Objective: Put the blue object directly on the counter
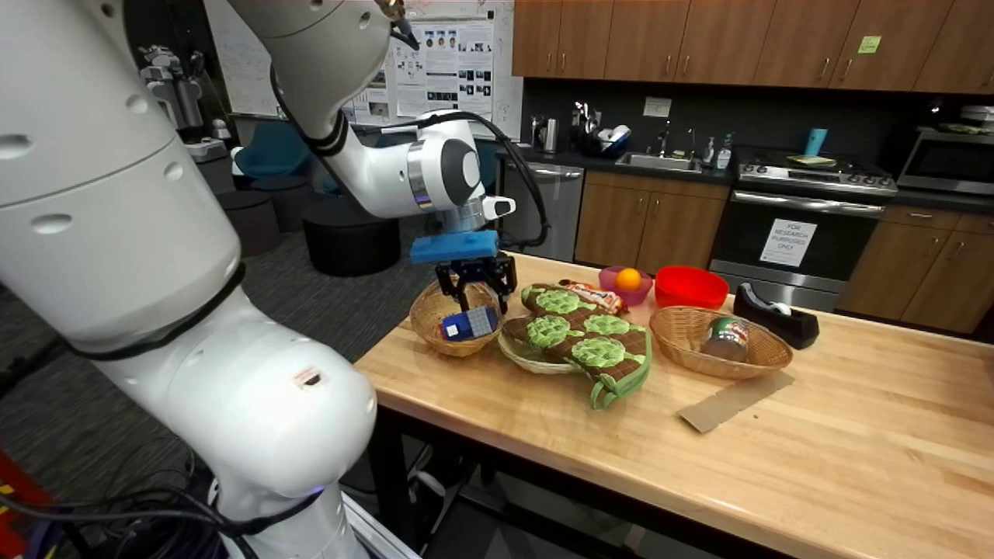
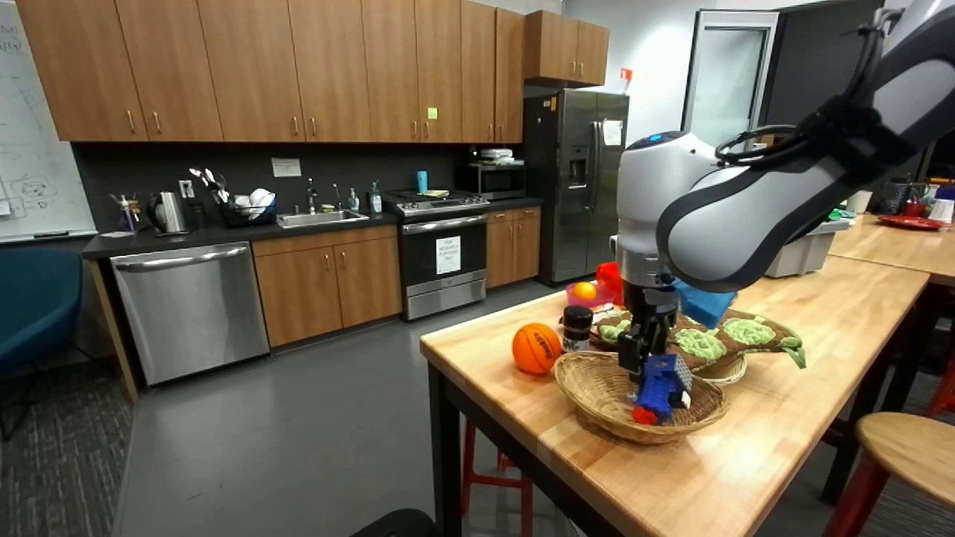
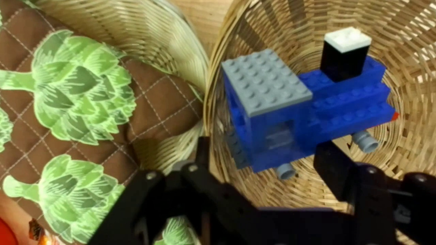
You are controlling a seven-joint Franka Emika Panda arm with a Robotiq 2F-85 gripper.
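Wrist view: gripper (image 3: 263,148) is hanging over the wicker basket (image 2: 595,386), jaws standing spread; contact with the brick-built blue object (image 3: 305,114) is not showing clearly. Blue object is lying inside that basket, which is standing on the counter (image 1: 893,419). Orange ball (image 2: 536,348) is sitting just beside. Quilted cloth (image 1: 598,351) is covering much of 1 pale basket (image 1: 536,362).
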